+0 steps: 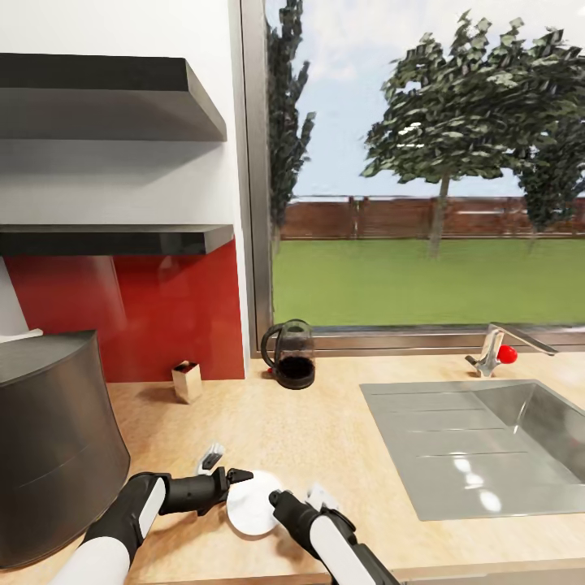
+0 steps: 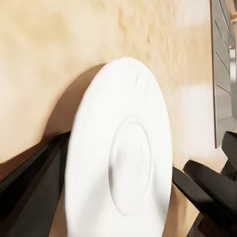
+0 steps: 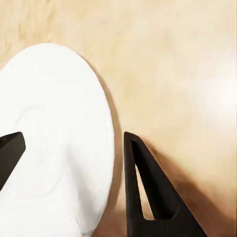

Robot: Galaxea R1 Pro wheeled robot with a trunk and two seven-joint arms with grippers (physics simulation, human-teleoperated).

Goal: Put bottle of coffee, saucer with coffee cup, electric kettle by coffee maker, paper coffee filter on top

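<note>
The white saucer (image 1: 253,505) lies near the kitchen countertop's (image 1: 341,439) front edge, just right of the tall dark-grey coffee maker (image 1: 57,439). My left gripper (image 1: 237,478) is open, with dark fingers (image 2: 29,192) wide apart around the saucer. My right gripper (image 1: 278,497) is open, and the saucer's (image 3: 49,138) edge sits between its fingers (image 3: 148,197). A white paper coffee filter (image 1: 20,335) rests on the coffee maker's top. The glass electric kettle (image 1: 290,354) stands by the window. The kitchen shelf (image 1: 114,240) is bare here. The bottle of coffee and the coffee cup are out of view.
A steel sink (image 1: 487,439) with a faucet (image 1: 496,348) is set into the counter's right side. A small tan box (image 1: 187,380) stands against the red backsplash. A thicker dark slab (image 1: 106,97) hangs above the shelf. Bare worktop lies between the kettle and the saucer.
</note>
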